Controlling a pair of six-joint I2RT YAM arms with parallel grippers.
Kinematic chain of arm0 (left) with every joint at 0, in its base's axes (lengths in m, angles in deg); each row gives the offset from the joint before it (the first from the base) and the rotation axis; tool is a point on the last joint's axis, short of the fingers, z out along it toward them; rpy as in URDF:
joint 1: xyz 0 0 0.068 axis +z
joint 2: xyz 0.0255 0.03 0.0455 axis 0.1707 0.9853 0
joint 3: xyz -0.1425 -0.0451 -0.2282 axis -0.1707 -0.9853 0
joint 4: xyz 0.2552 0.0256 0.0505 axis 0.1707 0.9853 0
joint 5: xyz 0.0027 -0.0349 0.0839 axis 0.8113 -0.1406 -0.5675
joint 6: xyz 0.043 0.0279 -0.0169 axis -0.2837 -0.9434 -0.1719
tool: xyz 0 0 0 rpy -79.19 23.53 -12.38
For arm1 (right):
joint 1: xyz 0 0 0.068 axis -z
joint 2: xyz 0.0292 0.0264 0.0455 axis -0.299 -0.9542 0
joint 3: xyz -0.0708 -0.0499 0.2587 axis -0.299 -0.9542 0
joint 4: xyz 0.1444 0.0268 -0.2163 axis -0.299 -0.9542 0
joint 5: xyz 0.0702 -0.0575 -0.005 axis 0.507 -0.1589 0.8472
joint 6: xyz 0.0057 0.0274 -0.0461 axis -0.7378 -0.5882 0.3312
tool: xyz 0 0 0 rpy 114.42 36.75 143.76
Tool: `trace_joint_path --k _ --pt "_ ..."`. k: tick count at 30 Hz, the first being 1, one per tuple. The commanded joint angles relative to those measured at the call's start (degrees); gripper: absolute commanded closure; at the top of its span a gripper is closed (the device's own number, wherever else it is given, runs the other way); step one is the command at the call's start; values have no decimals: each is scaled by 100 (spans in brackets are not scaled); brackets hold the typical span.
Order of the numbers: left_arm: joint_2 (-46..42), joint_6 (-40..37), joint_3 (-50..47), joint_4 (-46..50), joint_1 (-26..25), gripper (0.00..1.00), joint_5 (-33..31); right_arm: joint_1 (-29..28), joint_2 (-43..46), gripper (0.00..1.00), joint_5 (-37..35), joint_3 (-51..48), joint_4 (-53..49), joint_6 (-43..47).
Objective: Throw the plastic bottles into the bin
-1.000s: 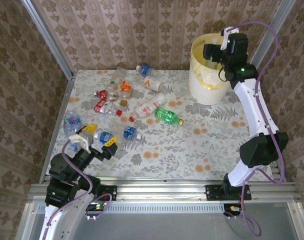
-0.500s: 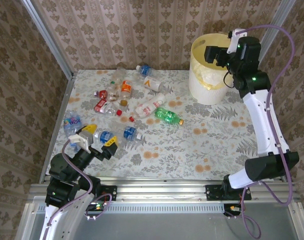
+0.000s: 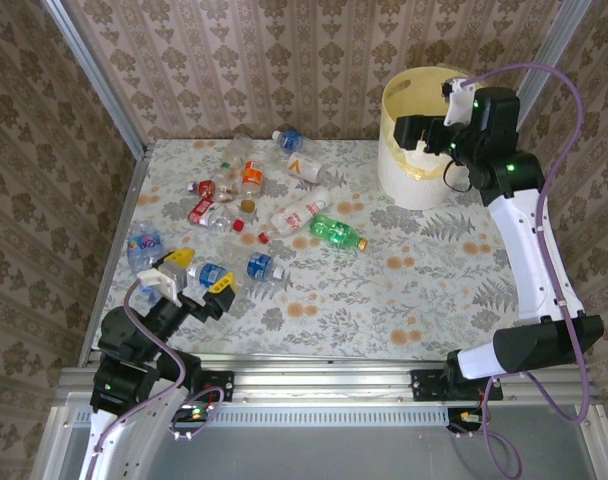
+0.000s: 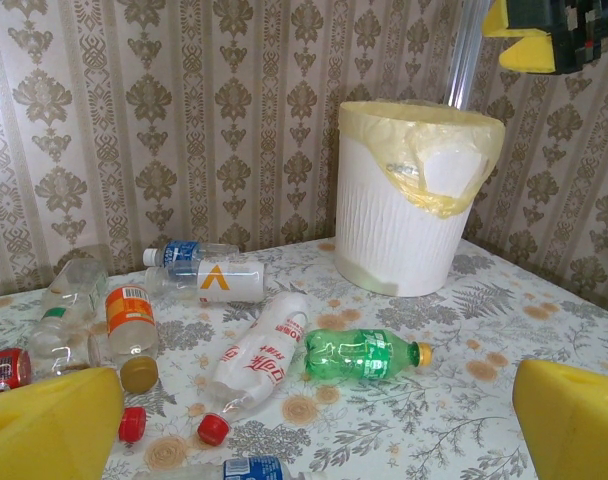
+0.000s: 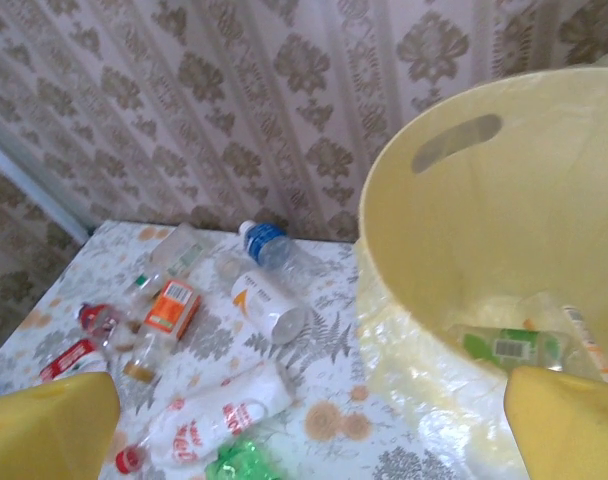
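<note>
Left fingers (image 4: pixel 54 420): spread wide and empty, held up over the near-left corner of the surface (image 3: pixel 434 290), exactly where they were a second ago
Plastic bottles (image 3: pixel 296 212): none has moved in the last second; around a dozen lie on their sides over the left and middle of the surface, well apart from the bin
Nearest bottles: three with blue labels lie just beyond the left fingers, the closest being the blue-label bottle (image 3: pixel 212 272)
How the bottles look: small, mostly clear and some dented; labels red, orange, blue or white; the orange-label bottle (image 4: pixel 130 316) lies beside a loose-looking red cap (image 4: pixel 132 424)
Green bottle (image 3: pixel 336 232): tinted green with an orange cap, on its side, the closest one to the bin
Bin (image 3: pixel 409 180): pale yellow round bucket with a whitish ribbed body, upright at the far right of the surface; a slot handle is cut in the rim
Bottle in bin (image 5: pixel 504 347): a green-labelled bottle lies at the bottom with other clear ones beside it
Right fingers (image 5: pixel 569 415): a second ago above the bin's middle, now swung left over its near rim and facing the pile; they finished opening and stand apart, holding nothing
Meaning: one drop looks complete, and the right arm seems to be heading back for another bottle; most of the task remains
</note>
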Motion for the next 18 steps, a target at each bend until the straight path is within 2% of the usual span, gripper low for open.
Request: trace_joint_path --k 1,4,7,18 --pt "10 -54 68 -101 37 0 81 -89 138 0 627 -216 -326 194" --pt "12 -54 76 -106 32 0 80 -195 138 0 1018 -451 -522 407" --pt "5 -55 68 -102 35 0 80 -438 -38 0 1054 -684 -818 704" --pt "7 -32 59 -125 36 0 106 -1540 -1324 0 -192 -897 -1592 1654"
